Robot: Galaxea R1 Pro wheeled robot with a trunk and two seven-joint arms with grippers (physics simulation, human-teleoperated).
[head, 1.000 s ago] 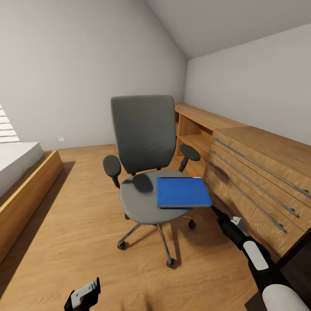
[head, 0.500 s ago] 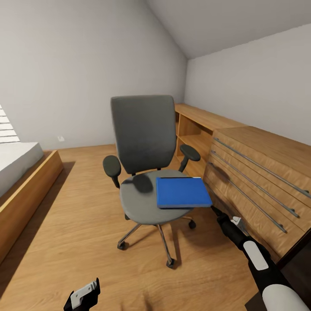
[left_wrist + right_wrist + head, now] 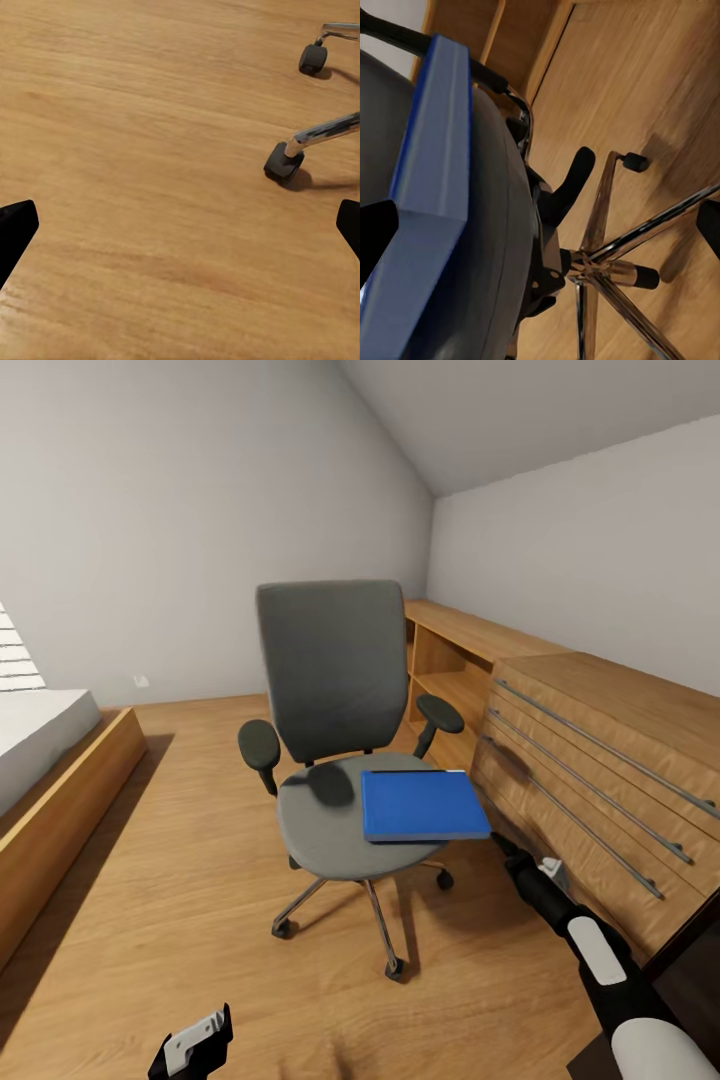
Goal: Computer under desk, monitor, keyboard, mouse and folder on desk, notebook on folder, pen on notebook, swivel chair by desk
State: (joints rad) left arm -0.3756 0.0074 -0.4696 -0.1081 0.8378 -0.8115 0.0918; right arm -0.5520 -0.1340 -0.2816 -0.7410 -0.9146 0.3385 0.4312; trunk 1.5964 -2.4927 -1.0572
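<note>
Folder [image 3: 424, 805]: bright blue, flat and rectangular, lying on the seat of the swivel chair [image 3: 335, 690] toward the seat's right front, one corner overhanging the rim on the dresser side. In the right wrist view its blue edge [image 3: 431, 187] runs along the top of the dark seat.

Handling: probably light and fairly stiff — a thin slab with a smooth cover, likely slippery against finger pads. Lying flat on upholstery, it offers little to pinch from above; the overhanging corner and front edge look like the best hold, one finger above and one below.

Right gripper [image 3: 500, 847]: just off the folder's near right corner, slightly below seat height, pointing at it. Its fingertips sit at the far sides of the wrist view, so the jaws stand wide apart — nothing between them yet.

Left gripper [image 3: 195, 1045]: low over the wood floor [image 3: 180, 880], fingers spread, holding nothing; chrome chair legs and castors [image 3: 285, 161] lie ahead of it.

Surroundings: light wooden dresser [image 3: 600, 780] with bar handles just right of the chair, bed [image 3: 50, 780] at the left.

Risk: the chair rolls on castors, so a sideways push could shift the seat or slide the folder off.
</note>
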